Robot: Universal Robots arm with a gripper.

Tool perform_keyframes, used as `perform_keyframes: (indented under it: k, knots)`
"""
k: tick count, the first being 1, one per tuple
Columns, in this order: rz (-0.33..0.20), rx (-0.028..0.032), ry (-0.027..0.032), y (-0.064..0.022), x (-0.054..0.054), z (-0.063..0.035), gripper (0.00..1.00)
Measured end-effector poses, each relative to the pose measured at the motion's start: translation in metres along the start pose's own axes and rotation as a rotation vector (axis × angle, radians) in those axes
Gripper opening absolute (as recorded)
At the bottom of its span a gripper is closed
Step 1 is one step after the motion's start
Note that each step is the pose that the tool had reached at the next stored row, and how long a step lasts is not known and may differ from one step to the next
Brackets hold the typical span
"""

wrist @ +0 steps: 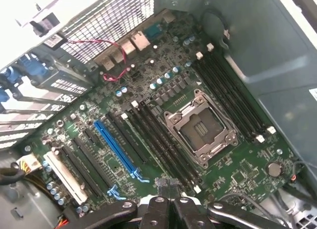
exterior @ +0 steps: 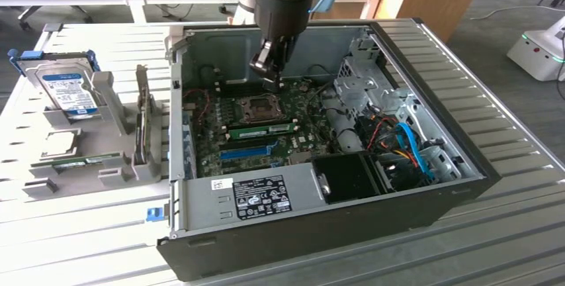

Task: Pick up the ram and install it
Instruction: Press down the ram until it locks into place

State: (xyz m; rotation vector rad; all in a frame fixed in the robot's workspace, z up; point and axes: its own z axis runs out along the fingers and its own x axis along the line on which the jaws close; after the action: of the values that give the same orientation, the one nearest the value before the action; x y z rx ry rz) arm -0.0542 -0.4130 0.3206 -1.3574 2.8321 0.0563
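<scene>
Claw (exterior: 266,69) clenched empty above open computer case (exterior: 459,160). Two RAM sticks: one (exterior: 269,129) seated beside CPU socket (exterior: 262,106), one (exterior: 86,161) on tray (exterior: 106,177). Labels unreadable.

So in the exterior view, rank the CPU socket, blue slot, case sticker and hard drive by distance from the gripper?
1. CPU socket, just below the gripper.
2. Blue slot, lower on the motherboard.
3. Case sticker.
4. Hard drive outside on the view's left.
</scene>
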Motion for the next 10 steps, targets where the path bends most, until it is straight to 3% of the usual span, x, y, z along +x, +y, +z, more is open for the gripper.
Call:
perform_keyframes:
  k: [10]
  knots:
    - [0.092, 0.0014, -0.0029, 0.0, 0.0, 0.0, 0.11]
